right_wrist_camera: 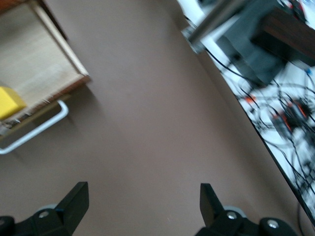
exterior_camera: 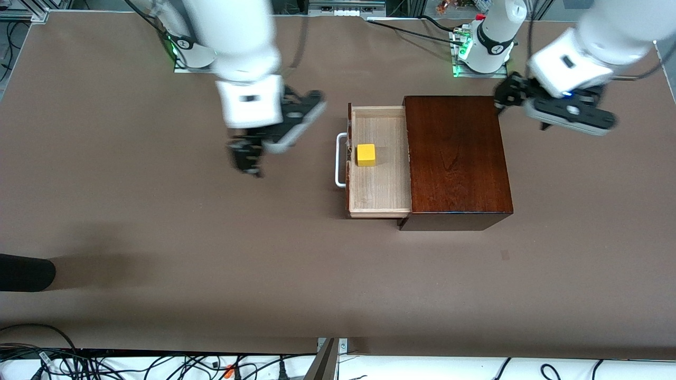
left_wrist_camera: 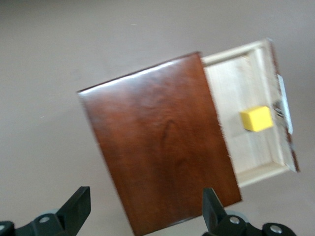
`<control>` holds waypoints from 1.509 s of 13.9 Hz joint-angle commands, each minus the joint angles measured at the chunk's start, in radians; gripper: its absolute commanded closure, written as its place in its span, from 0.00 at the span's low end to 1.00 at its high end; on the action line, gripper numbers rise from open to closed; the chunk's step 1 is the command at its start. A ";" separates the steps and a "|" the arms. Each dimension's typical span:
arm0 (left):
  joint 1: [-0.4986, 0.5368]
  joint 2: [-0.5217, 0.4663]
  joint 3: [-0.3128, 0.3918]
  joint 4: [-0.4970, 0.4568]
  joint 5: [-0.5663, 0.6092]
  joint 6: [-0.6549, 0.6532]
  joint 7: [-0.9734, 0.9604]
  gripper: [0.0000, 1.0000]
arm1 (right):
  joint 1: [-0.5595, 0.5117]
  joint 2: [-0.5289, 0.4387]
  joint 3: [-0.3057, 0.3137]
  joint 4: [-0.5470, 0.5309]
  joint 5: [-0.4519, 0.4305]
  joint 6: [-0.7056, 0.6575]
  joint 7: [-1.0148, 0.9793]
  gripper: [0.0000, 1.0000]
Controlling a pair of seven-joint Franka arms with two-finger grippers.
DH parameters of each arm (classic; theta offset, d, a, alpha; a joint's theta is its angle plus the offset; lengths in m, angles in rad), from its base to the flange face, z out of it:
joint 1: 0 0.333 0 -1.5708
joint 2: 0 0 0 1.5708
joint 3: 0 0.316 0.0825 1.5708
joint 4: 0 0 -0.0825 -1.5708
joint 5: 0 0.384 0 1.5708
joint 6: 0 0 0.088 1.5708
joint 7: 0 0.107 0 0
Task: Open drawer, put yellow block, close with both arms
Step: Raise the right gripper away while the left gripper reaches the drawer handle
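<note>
A high front camera faced the robot bases across the table (exterior_camera: 158,274). Both wrist cameras looked down from above it, each catching the open drawer (left_wrist_camera: 251,113) and yellow block (right_wrist_camera: 9,102).

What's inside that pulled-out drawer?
One yellow block sits on the drawer floor near the handle; nothing else shows. The part under the dark-wood box is hidden.
</note>
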 commanded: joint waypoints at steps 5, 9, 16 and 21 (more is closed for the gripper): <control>-0.003 0.082 -0.305 0.044 -0.001 0.042 0.063 0.00 | -0.004 -0.190 -0.337 -0.152 0.293 -0.112 0.034 0.00; -0.115 0.218 -0.355 0.099 0.078 0.145 0.296 0.00 | -0.004 -0.247 -0.427 -0.234 0.292 -0.146 0.035 0.00; -0.302 0.527 -0.349 0.268 0.315 0.212 0.624 0.00 | -0.125 -0.297 -0.350 -0.323 0.285 -0.184 0.156 0.00; -0.327 0.663 -0.344 0.267 0.436 0.286 0.651 0.00 | -0.364 -0.354 -0.118 -0.379 0.279 -0.176 0.218 0.00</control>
